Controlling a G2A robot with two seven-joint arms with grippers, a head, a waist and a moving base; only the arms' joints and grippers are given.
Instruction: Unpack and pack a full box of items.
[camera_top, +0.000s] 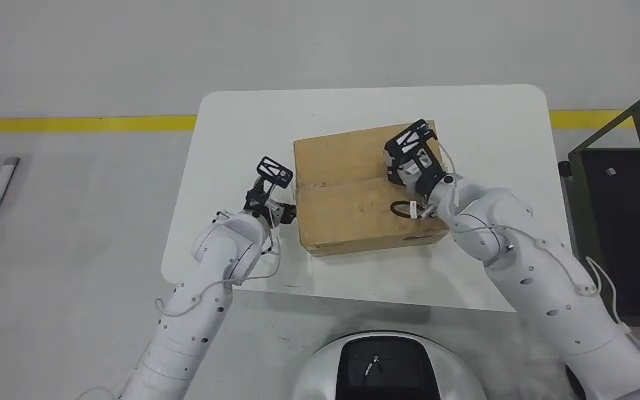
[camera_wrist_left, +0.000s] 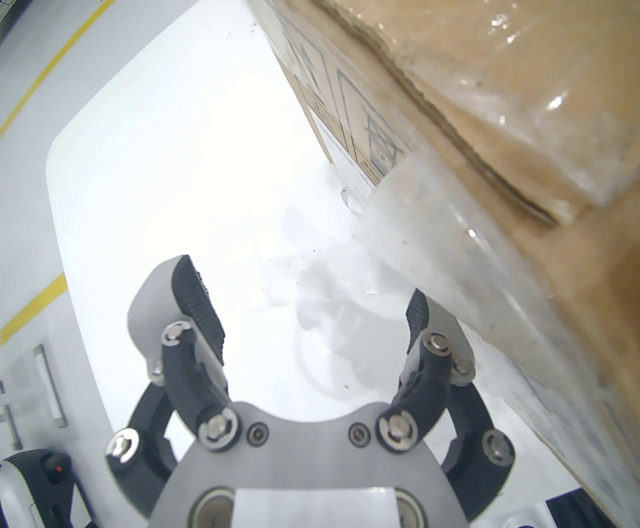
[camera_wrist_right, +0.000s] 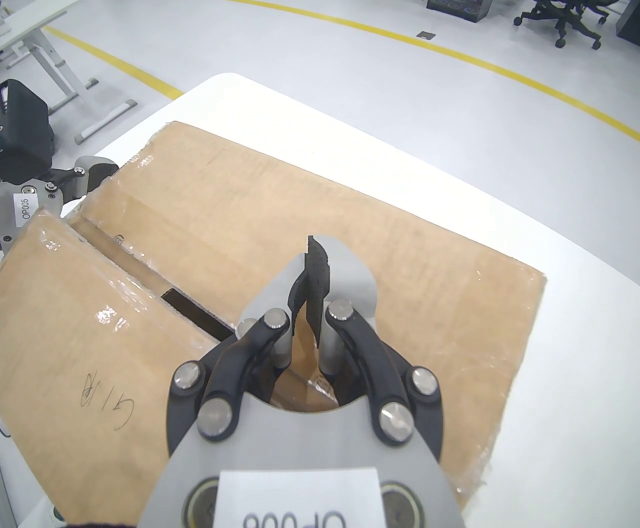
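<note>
A closed brown cardboard box (camera_top: 345, 215) sits in the middle of the white table (camera_top: 240, 130). Its two top flaps (camera_wrist_right: 210, 210) meet at a seam with a narrow dark gap (camera_wrist_right: 192, 307). Clear tape covers the flaps, and a loose strip of tape (camera_wrist_left: 425, 245) hangs off the box's side wall (camera_wrist_left: 350, 130). My left gripper (camera_wrist_left: 310, 312) is open low beside that side wall, one finger close under the loose tape. My right gripper (camera_wrist_right: 315, 285) is shut just above the far flap near the seam, with nothing visible between its fingers. In the top view the left gripper (camera_top: 280, 205) is at the box's left end and the right gripper (camera_top: 398, 172) over its top.
Bare table surface (camera_wrist_left: 165, 165) stretches to the left of the box and beyond its far side (camera_wrist_right: 450, 190). A yellow floor line (camera_top: 100, 123) runs behind the table. A dark rack (camera_top: 610, 190) stands off the right edge.
</note>
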